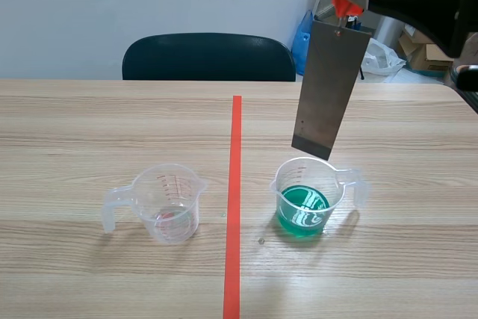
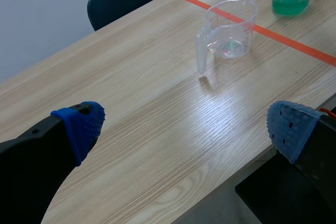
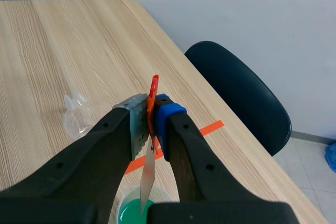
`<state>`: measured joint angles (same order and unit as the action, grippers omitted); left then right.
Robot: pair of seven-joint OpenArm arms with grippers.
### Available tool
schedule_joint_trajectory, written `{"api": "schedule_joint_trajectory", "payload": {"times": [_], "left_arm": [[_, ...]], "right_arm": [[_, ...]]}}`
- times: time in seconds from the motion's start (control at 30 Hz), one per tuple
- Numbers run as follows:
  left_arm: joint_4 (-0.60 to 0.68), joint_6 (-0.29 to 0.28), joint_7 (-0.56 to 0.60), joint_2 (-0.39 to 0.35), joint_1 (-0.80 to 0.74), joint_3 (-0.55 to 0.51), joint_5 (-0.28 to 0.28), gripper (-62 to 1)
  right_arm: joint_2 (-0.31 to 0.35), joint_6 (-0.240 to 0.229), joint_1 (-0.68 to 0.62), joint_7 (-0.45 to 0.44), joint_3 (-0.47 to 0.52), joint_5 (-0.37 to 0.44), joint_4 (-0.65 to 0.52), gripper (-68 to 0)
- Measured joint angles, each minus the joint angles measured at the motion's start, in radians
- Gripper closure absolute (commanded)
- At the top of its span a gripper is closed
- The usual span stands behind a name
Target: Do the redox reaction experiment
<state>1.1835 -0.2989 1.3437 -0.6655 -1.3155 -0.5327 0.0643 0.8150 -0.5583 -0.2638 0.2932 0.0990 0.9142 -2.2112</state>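
The left tool (image 2: 185,124), fingers spread and empty, hangs over the desk (image 2: 131,77) edge. Ahead stand the near-empty clear cup (image 1: 170,203), then the cup of green liquid (image 1: 306,201). Above the latter, the right tool (image 3: 152,121) clamps the metal plate (image 1: 328,87). Immersion judged already done.

A grey metal plate (image 1: 328,87) with an orange-red clip (image 1: 349,7) is held in the right gripper (image 3: 152,111). Green liquid (image 1: 302,207) is seen in the clear beaker (image 1: 336,188) beneath it.
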Motion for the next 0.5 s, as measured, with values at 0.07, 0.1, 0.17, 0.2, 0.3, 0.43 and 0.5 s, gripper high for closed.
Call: {"api": "schedule_joint_trajectory", "payload": {"times": [0.07,0.1,0.17,0.2,0.3,0.43,0.5], "left_arm": [[0.000,0.000,0.000,0.000,0.000,0.000,0.000,-62.3],[0.000,0.000,0.000,0.000,0.000,0.000,0.000,-62.3],[0.000,0.000,0.000,0.000,0.000,0.000,0.000,-62.3],[0.000,0.000,0.000,0.000,0.000,0.000,0.000,-62.3],[0.000,0.000,0.000,0.000,0.000,0.000,0.000,-62.3],[0.000,0.000,0.000,0.000,0.000,0.000,0.000,-62.3],[0.000,0.000,0.000,0.000,0.000,0.000,0.000,-62.3]], "right_arm": [[0.004,0.000,0.000,0.000,0.000,0.000,0.000,-0.6],[0.006,0.000,0.000,0.000,0.000,0.000,0.000,-0.6],[0.006,0.000,0.003,0.001,-0.003,0.000,0.000,-0.6],[0.006,0.000,0.010,0.001,-0.010,0.000,0.000,-0.6],[0.006,0.000,0.052,0.008,-0.047,0.000,0.000,-0.6],[0.006,0.000,0.110,0.013,-0.097,0.000,0.000,-0.6],[0.006,0.000,0.139,0.014,-0.128,0.000,0.000,-0.6]]}}
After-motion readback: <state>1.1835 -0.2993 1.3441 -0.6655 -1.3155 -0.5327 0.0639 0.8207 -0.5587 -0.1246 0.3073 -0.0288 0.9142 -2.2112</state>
